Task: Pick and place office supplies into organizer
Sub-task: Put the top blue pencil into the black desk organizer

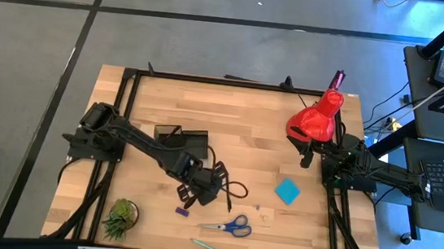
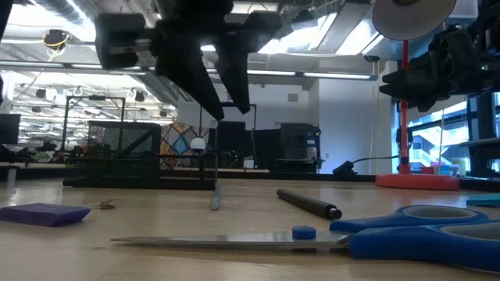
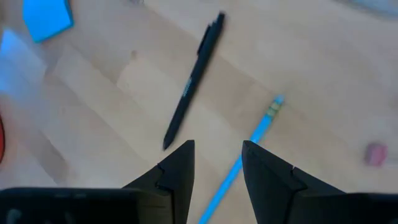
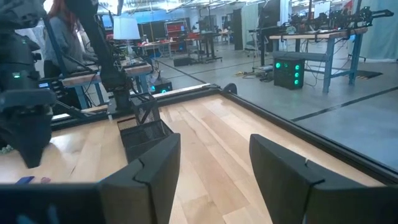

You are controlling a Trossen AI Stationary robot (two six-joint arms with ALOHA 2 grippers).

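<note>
Organizer (image 1: 183, 139): on table, empty-looking.
Black pen (image 3: 193, 82): beside blue pencil (image 3: 249, 144).
Left gripper (image 3: 217, 163): released, above them.
Right gripper (image 4: 214, 168): released, by red lamp (image 1: 315, 121).

The right gripper (image 4: 214, 180) shows two dark fingers (image 4: 152, 174) spread apart with nothing between them, above the light wooden tabletop (image 4: 211, 134). The black rectangular mesh organizer (image 4: 144, 129) sits farther along the table. The other dark arm (image 4: 106, 53) reaches down beside it, its gripper (image 4: 28, 127) hanging over a small purple block (image 4: 25, 180). Workbenches fill the room beyond.
</note>
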